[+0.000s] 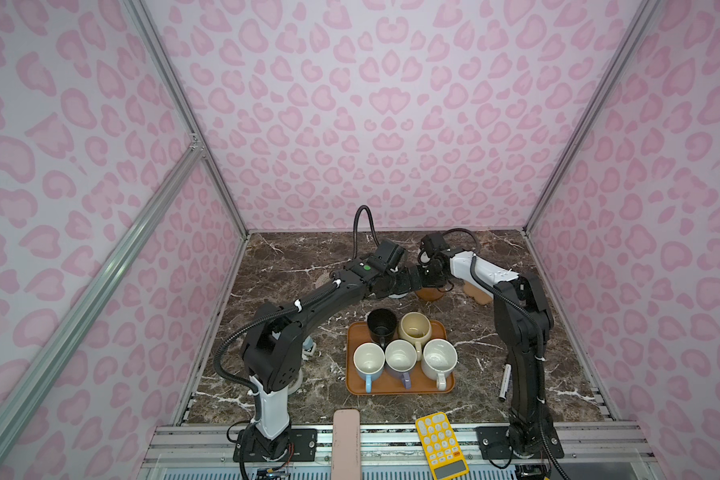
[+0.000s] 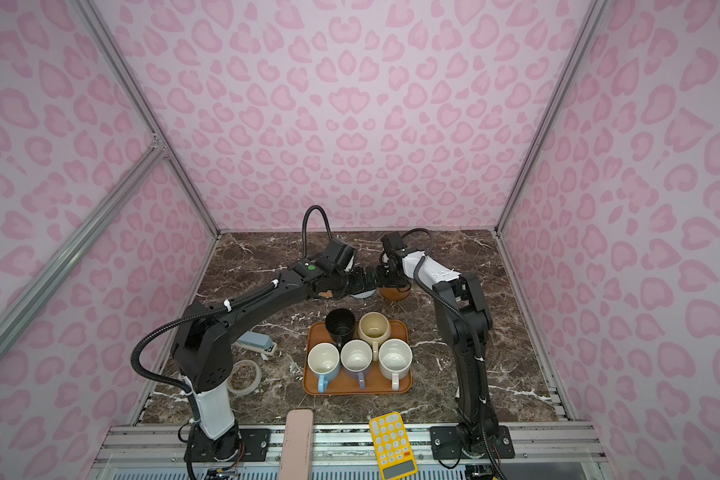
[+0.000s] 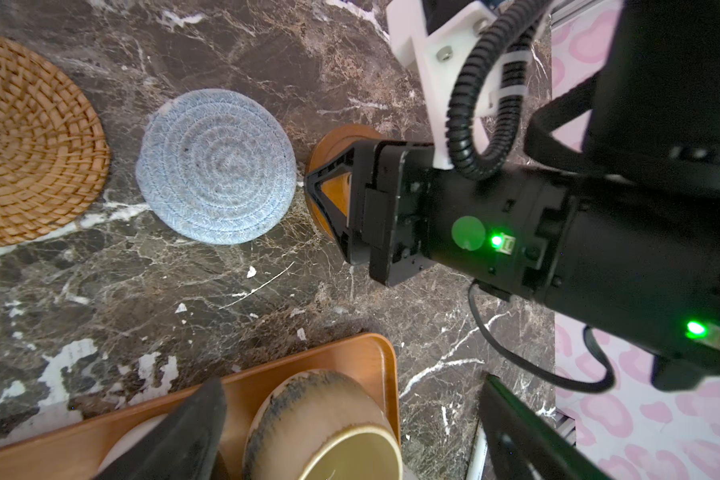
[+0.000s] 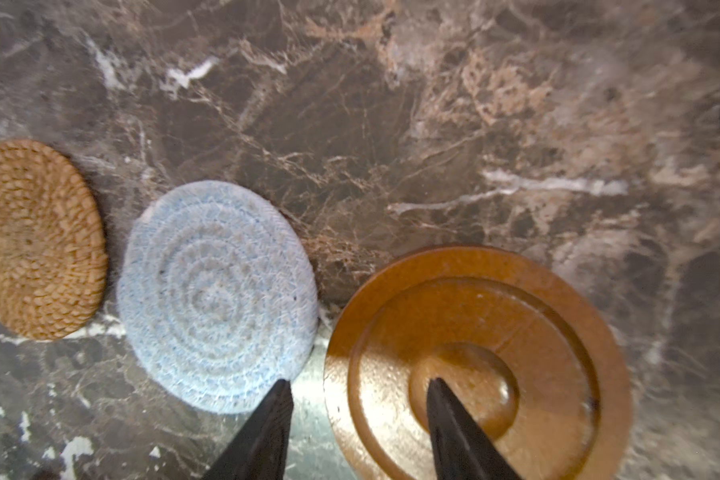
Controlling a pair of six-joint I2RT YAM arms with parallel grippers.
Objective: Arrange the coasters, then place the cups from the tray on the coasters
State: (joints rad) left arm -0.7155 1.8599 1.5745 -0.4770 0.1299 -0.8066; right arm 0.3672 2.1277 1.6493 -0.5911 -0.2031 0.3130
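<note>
- The right gripper [image 4: 358, 380] stands partly open and grips nothing: one finger is over the centre of the brown disc [image 4: 516, 316], the other just outside its rim (beside the light blue coaster [image 4: 217, 295]).
- The tan rattan coaster [image 4: 38, 241] lies next in the row.
- The left gripper [image 3: 352, 380] is wide open and empty.
- All five cups [image 1: 400, 355] sit on the tray [image 1: 391, 384].

Soft, even light; glare on the brown disc [image 4: 495, 324]; right wrist view blurred, perhaps by motion; top-view edges bend.
</note>
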